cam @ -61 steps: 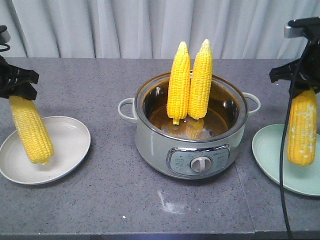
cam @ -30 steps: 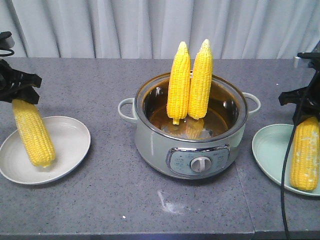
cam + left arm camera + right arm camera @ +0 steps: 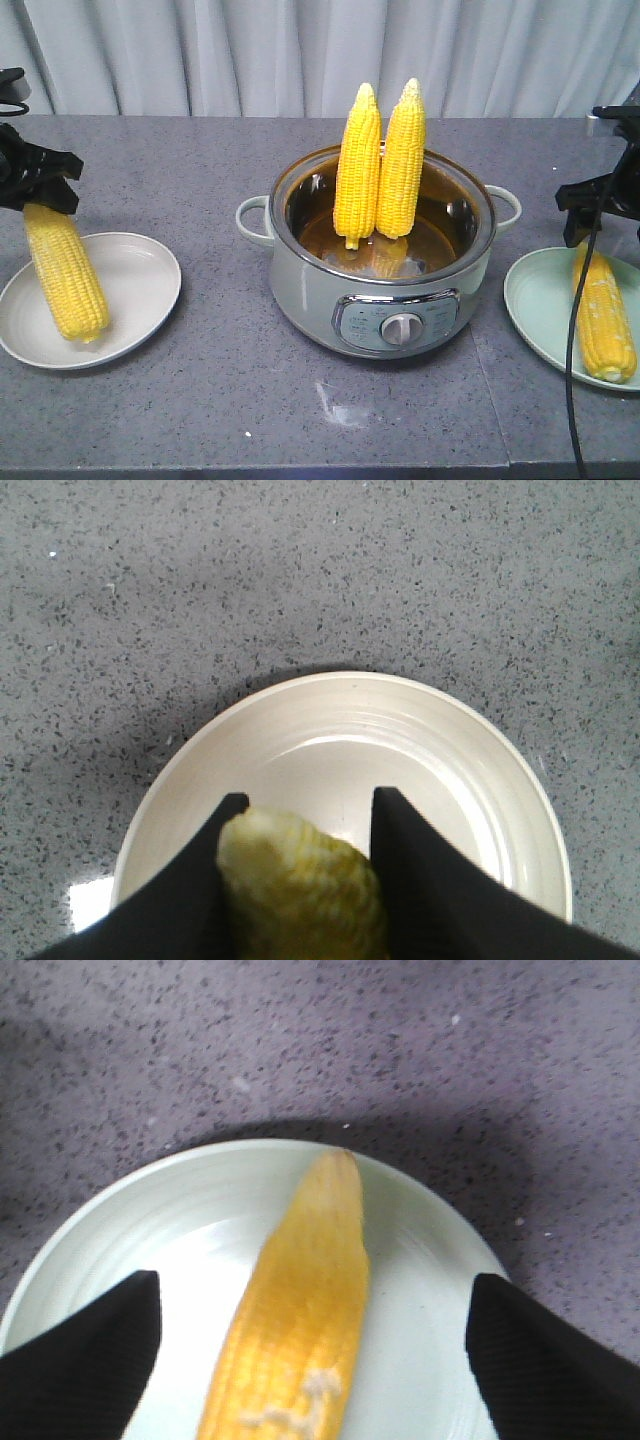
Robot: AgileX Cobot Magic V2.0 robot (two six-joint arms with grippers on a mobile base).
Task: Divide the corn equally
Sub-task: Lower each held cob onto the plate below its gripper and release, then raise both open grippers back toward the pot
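Two corn cobs (image 3: 359,165) (image 3: 402,160) stand upright, leaning together, in the pot (image 3: 380,290) at the middle of the table. At the left, my left gripper (image 3: 45,200) (image 3: 305,805) is shut on the top of a third cob (image 3: 65,270) (image 3: 300,880). That cob hangs tilted, with its lower end down at the white plate (image 3: 140,280) (image 3: 450,750). At the right, a fourth cob (image 3: 602,315) (image 3: 300,1300) lies flat on the pale green plate (image 3: 535,290) (image 3: 420,1290). My right gripper (image 3: 600,225) (image 3: 315,1280) hovers open just above it, fingers wide apart and clear of it.
The pot is a grey electric cooker with a dial (image 3: 400,328) on its front and side handles (image 3: 252,220). A black cable (image 3: 572,340) hangs from the right arm across the green plate. A seam (image 3: 490,400) runs through the tabletop at the right. A curtain hangs behind.
The right gripper has opened and let its cob go; the cob has dropped from hanging upright to lying on the green plate. The left cob has come down slightly onto the white plate.
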